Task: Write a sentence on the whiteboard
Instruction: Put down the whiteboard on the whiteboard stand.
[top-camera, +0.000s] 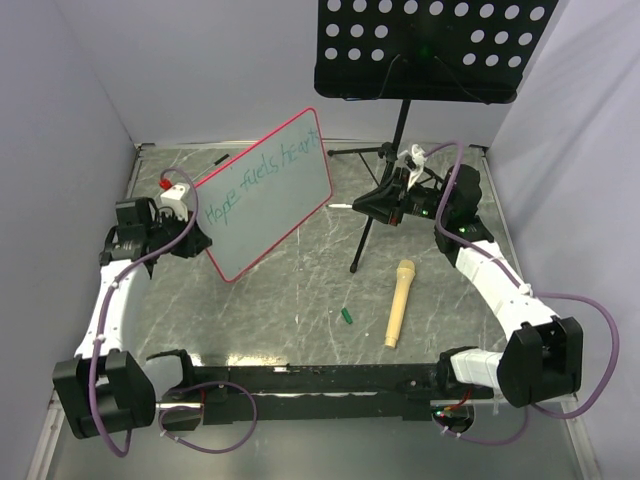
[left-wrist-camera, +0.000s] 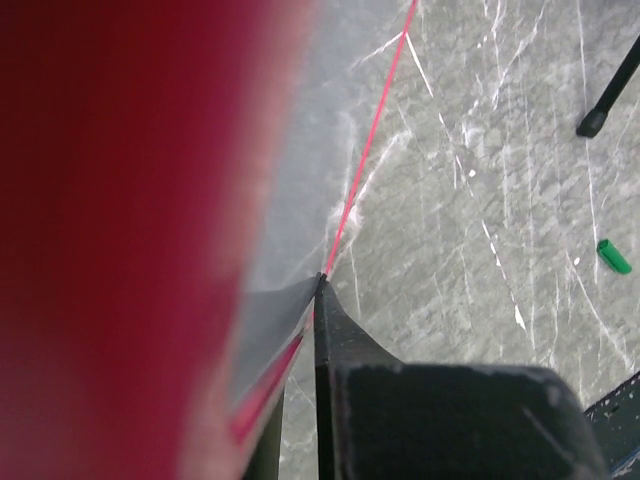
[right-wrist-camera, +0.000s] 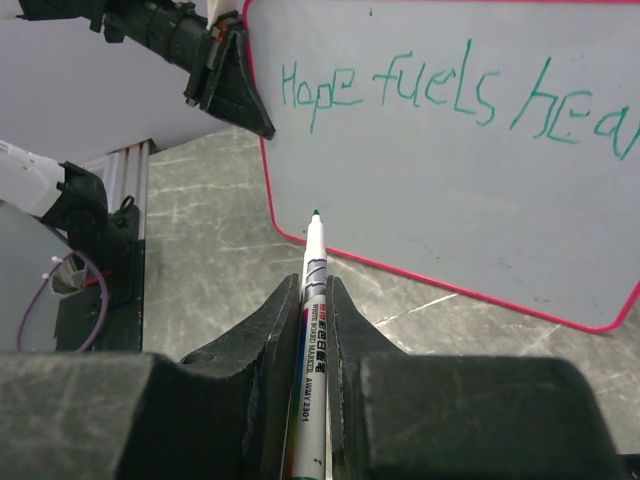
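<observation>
Marker (right-wrist-camera: 313, 250) nearest the lens, clamped tight in the right gripper (right-wrist-camera: 310, 292), its long axis aimed tip-first at the whiteboard (right-wrist-camera: 430, 200), below the sentence (right-wrist-camera: 400, 90). Board is held tilted over the table's (top-camera: 300, 290) far-left corner, with the left gripper (top-camera: 195, 240) pinched on its short edge; right arm is nearer the writing face. Last word runs off the wrist view, and whether the tip touches is unclear.

White arms (top-camera: 110, 300), black joints (top-camera: 545, 360), purple cables (top-camera: 150, 262)
</observation>
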